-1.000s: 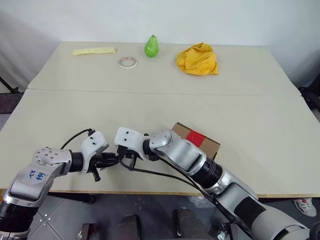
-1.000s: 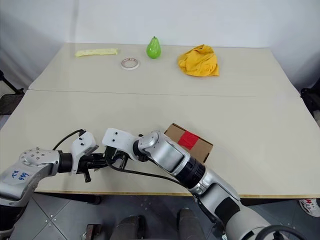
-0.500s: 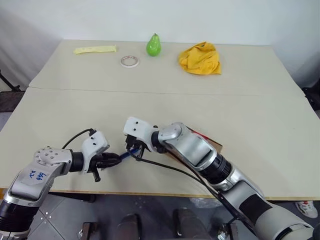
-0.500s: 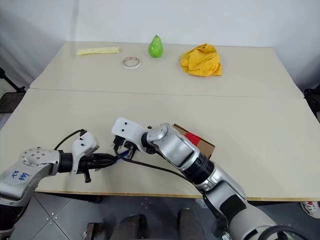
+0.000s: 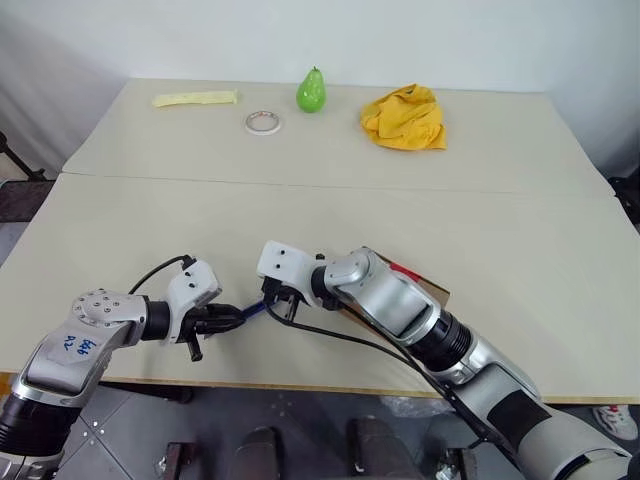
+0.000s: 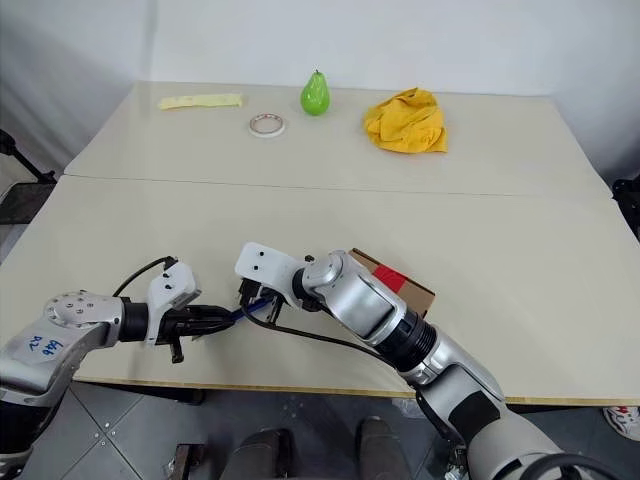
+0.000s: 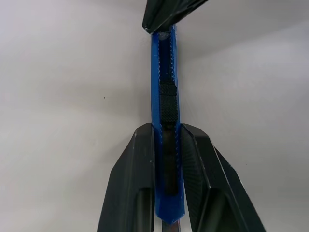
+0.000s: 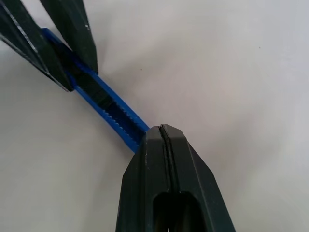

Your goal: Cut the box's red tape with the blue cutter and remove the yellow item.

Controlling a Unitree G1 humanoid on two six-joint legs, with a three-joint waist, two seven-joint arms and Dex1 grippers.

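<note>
Near the table's front edge, my left gripper is shut on the blue cutter, whose handle sits between its two fingers. The cutter points away toward my right gripper. That gripper is shut, its tips meeting the cutter's far end. Whether it pinches anything there I cannot tell. The box lies behind my right forearm, mostly covered, with part of the red tape showing. The yellow item is in view.
Along the far side of the table lie a pale yellow strip, a white tape roll, a green pear and a crumpled yellow cloth. A seam crosses the table between them and my arms.
My right gripper has drawn back to the right, away from the left gripper, so the blue cutter now shows between them. The left arm has held still.
</note>
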